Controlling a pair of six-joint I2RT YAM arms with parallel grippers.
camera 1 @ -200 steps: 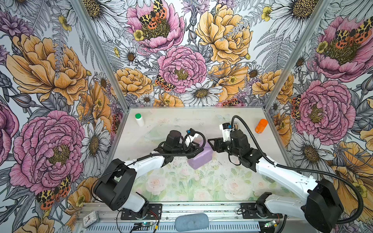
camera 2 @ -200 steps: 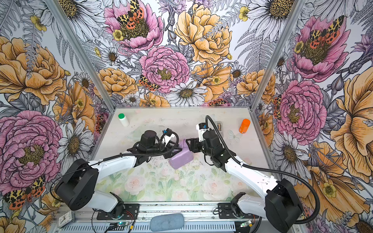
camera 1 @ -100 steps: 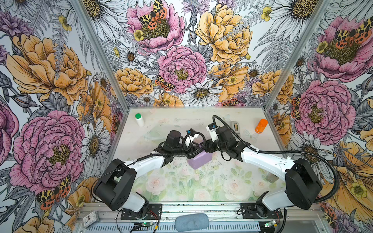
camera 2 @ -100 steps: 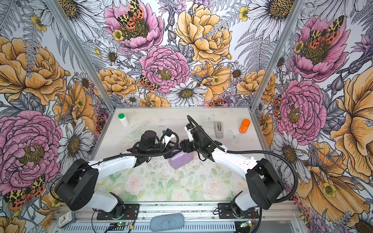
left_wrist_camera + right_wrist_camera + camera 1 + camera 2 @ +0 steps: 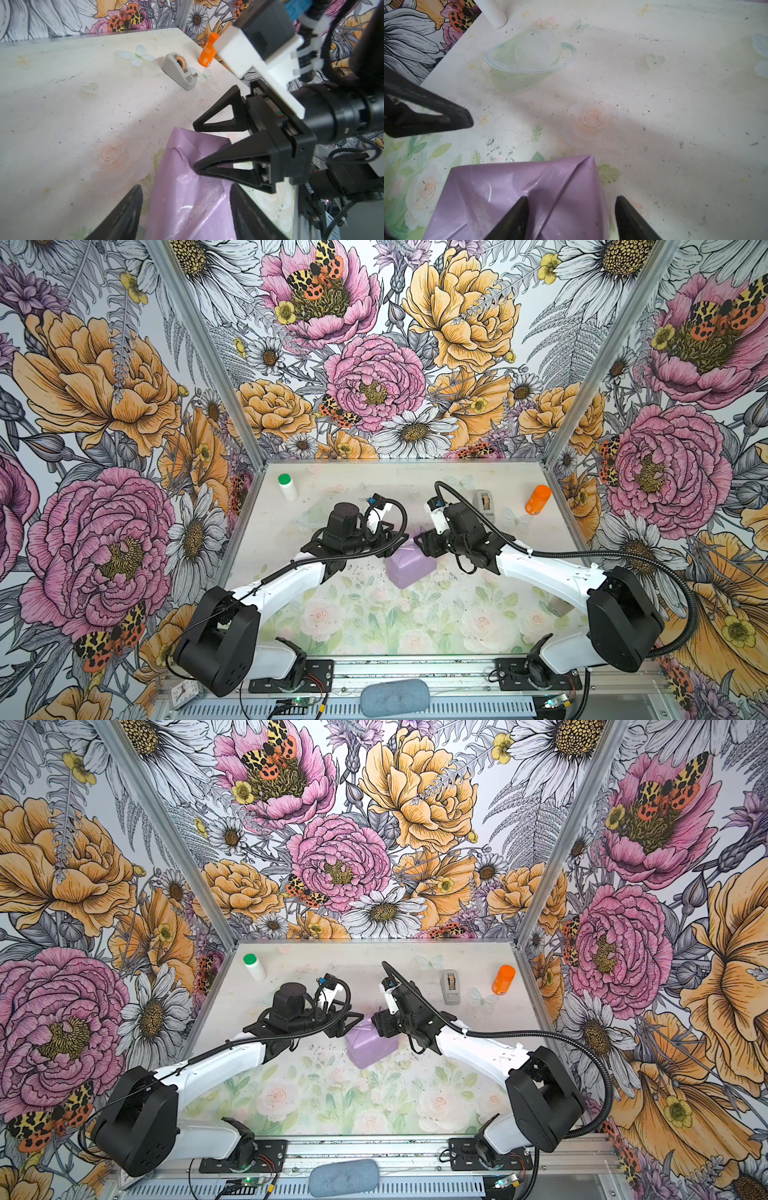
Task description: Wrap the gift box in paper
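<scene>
gift box hidden under paper (image 5: 409,568), back end flap not folded down yet. left gripper (image 5: 185,185) released, straddling it; right gripper (image 5: 195,146) released, one tip on the fold. taping probably remains.

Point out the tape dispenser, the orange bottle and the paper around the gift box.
tape dispenser (image 5: 179,72): left wrist view, on its grey body beside the roll.
orange bottle (image 5: 537,502): in a top view, mid-body, under the cap.
paper (image 5: 483,187): right wrist view, on the flat top face.
</scene>
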